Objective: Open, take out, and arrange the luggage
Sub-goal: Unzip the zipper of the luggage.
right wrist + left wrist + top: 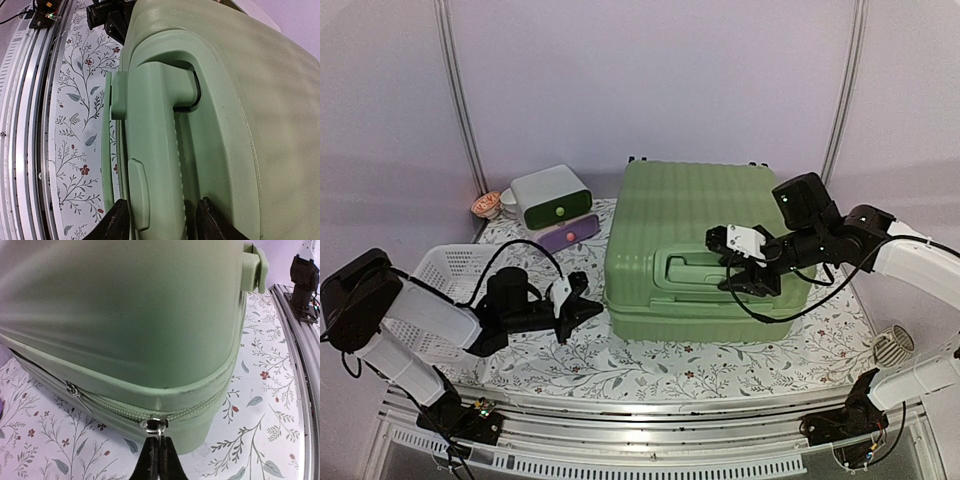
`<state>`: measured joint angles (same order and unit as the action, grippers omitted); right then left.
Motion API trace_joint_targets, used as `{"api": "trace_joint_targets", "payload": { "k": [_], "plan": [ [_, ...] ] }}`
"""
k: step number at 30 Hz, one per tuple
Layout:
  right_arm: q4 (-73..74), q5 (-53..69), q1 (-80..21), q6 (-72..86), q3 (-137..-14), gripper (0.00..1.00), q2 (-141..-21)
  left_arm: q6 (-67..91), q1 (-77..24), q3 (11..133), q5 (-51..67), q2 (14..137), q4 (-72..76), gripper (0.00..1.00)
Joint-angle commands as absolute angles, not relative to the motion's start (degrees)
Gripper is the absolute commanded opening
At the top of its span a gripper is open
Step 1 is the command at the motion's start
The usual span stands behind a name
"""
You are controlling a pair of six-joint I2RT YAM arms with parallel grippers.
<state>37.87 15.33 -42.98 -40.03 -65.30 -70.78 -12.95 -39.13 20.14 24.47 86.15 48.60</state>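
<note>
The luggage (700,250) has a hard plastic shell, pale green, ribbed, with a soft satin sheen and a fine grain up close; its handle (155,150) is smooth moulded plastic; the zip (192,409) is woven cloth tape, the zip pull (156,426) bright metal; the desk (650,365) wears a matt cloth printed with flowers; the basket (440,262) is white perforated plastic; the box (552,197) is smooth, faintly glossy plastic; the rail (650,415) is dull bare metal.

free: cloth strip (650,365) before luggage (690,220) | blocked left: basket (445,265) | blocked rear-left: drawer box (550,195)
</note>
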Motion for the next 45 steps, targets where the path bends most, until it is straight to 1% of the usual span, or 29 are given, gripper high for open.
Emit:
{"api": "trace_joint_targets", "payload": {
  "k": [1, 4, 14, 20, 26, 33, 42, 45],
  "plan": [
    [32.8, 11.7, -43.8, -37.9, -64.3, 0.46, -72.6, -11.8, -42.4, 17.1, 27.8, 81.8, 46.4, 0.00],
    [29.9, 8.4, -45.2, -37.2, -63.4, 0.45, -73.6, -12.0, -44.8, 17.5, 28.0, 80.4, 43.4, 0.00],
    [24.5, 7.3, -47.3, -35.8, -64.1, 0.45, -76.4, -13.5, -52.6, 18.9, 23.5, 74.5, 34.9, 0.00],
    [23.4, 5.7, -49.4, -34.8, -65.1, 0.45, -78.5, -12.0, -56.9, 18.6, 22.6, 72.3, 36.0, 0.00],
    [19.4, 5.8, -50.9, -33.3, -64.5, 0.45, -78.4, -8.9, -61.0, 19.6, 18.5, 75.2, 40.8, 0.00],
    [18.2, 5.2, -53.9, -32.4, -64.9, 0.46, -80.5, -3.6, -63.2, 23.0, 8.0, 82.3, 45.5, 0.00],
    [16.6, 5.1, -54.3, -31.5, -65.8, 0.46, -81.3, -3.4, -63.7, 28.6, 7.7, 87.7, 48.7, 0.00],
    [14.7, 4.6, -54.2, -30.8, -66.3, 0.46, -82.4, -1.3, -62.6, 28.6, 6.0, 88.3, 52.6, 0.00]
  ]
}}
